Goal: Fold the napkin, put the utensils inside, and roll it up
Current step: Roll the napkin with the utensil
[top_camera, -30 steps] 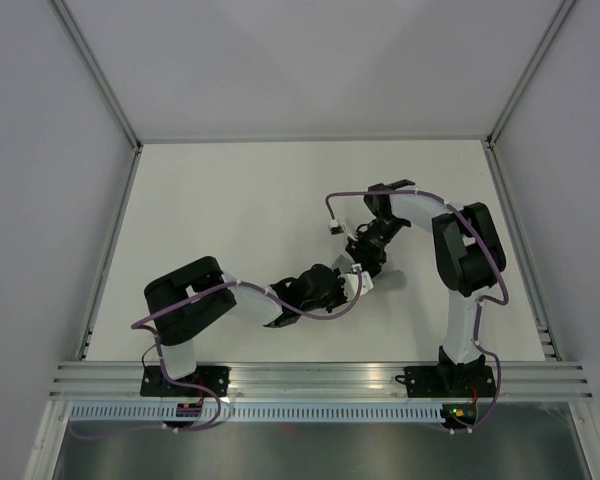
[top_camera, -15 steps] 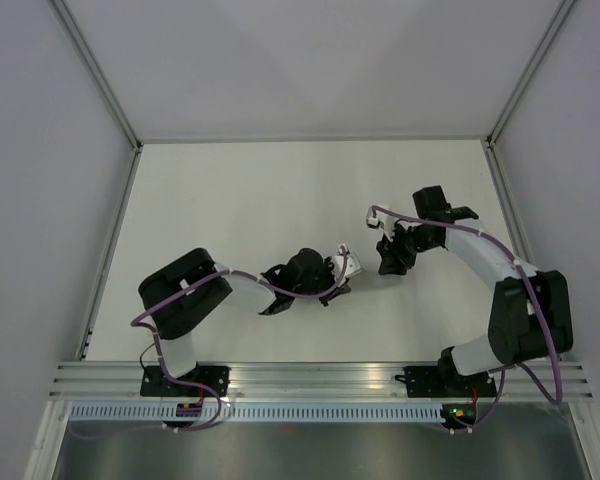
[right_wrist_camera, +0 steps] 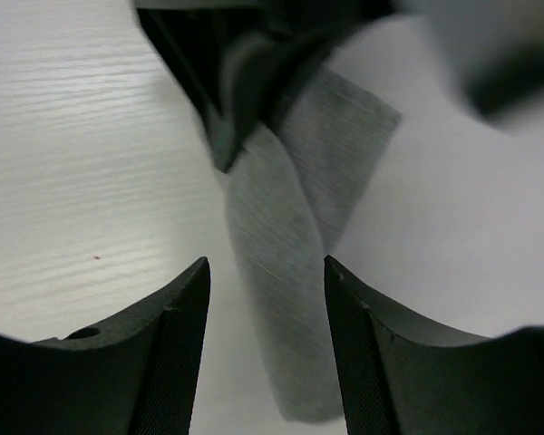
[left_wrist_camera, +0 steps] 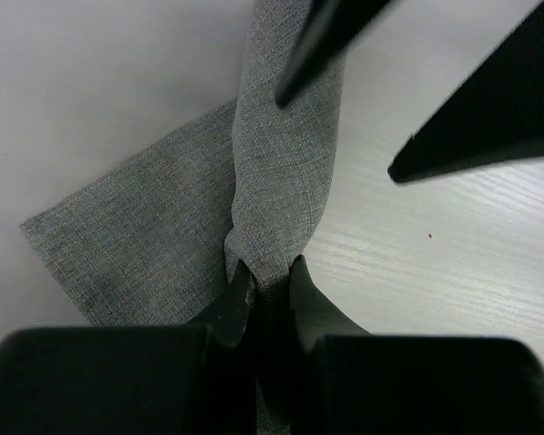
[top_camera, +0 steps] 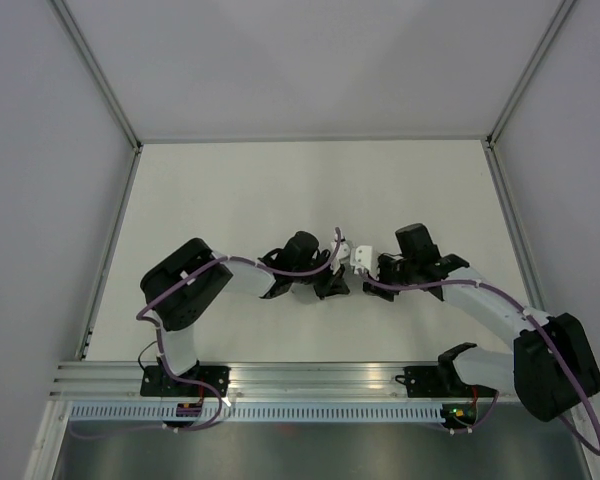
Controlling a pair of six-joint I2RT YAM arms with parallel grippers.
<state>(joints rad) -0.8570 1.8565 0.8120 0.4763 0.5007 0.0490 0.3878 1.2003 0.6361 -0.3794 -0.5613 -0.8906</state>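
The napkin is a grey cloth bunched into a narrow roll, with a flat corner spread to the left in the left wrist view. My left gripper is shut on one end of the roll. In the right wrist view the roll lies on the table between the open fingers of my right gripper, apart from both pads. The left gripper holds its far end. In the top view both grippers meet mid-table, the left and the right, and hide the napkin. No utensils show.
The pale table is walled by grey panels with metal frame posts. An aluminium rail runs along the near edge at the arm bases. Purple cables hang along both arms.
My right arm has swung from the far right round to the near side and its gripper now faces the left gripper. The left gripper has stayed about where it was.
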